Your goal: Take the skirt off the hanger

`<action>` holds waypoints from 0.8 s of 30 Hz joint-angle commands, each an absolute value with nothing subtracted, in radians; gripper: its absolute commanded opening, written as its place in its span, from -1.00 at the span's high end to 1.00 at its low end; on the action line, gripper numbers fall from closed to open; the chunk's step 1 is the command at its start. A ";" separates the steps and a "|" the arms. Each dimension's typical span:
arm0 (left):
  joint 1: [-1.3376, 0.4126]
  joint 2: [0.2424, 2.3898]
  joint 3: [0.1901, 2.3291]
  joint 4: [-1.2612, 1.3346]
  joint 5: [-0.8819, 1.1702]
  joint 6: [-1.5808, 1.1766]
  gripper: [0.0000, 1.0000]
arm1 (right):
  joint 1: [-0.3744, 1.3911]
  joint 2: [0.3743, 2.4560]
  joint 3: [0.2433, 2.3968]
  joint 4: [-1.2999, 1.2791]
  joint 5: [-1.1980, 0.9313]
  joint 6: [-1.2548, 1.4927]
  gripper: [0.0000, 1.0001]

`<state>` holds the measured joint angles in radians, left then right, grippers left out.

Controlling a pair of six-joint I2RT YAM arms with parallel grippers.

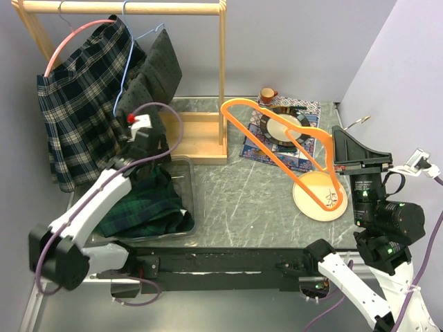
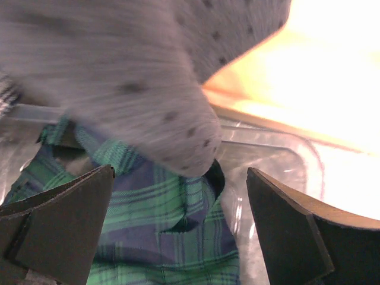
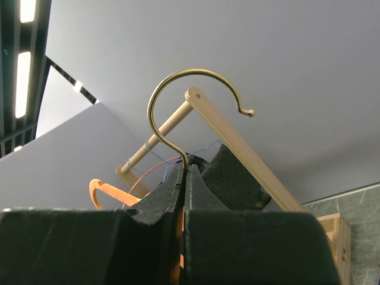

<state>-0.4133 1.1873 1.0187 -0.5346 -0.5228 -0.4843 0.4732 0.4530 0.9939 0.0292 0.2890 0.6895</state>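
Skirt (image 1: 149,207) in green and navy plaid: heaped inside clear bin (image 1: 188,173) at front left of table (image 1: 242,200), free of orange hanger (image 1: 277,131). Just above the heap, left gripper (image 2: 179,178), fingers spread wide, nothing between them, bin's far rim close ahead. Crowded from above by hem of dotted dark garment (image 2: 119,71) hanging off wooden rack (image 1: 223,76); beside it on the rail, a second plaid skirt (image 1: 76,117). Over on the right, right gripper (image 3: 184,172) clamped tight on stem of brass hook (image 3: 202,70), orange hanger dangling tilted, lower corner over cream plate (image 1: 308,200). Bare tabletop between bin and plate, well apart
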 commanded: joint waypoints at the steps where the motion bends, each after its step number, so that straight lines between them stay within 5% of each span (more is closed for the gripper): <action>1: -0.411 1.258 1.011 -0.450 -0.474 -0.400 -0.92 | 0.469 0.428 1.000 0.083 0.322 0.678 1.00; 8: -0.410 1.339 0.988 -0.466 -0.591 -0.390 -0.72 | 0.469 0.419 0.996 0.087 0.331 0.670 1.00; 13: -0.408 1.344 0.985 -0.491 -0.621 -0.405 -0.10 | 0.469 0.422 1.008 0.080 0.334 0.669 1.00; 18: -0.402 1.339 0.948 -0.514 -0.609 -0.433 0.21 | 0.469 0.403 1.012 0.086 0.342 0.664 1.00; 23: -0.393 1.332 0.988 -0.574 -0.601 -0.449 0.98 | 0.469 0.387 1.017 0.083 0.351 0.657 1.00; 24: -0.390 1.328 1.003 -0.625 -0.610 -0.457 0.98 | 0.469 0.385 1.019 0.080 0.354 0.654 1.00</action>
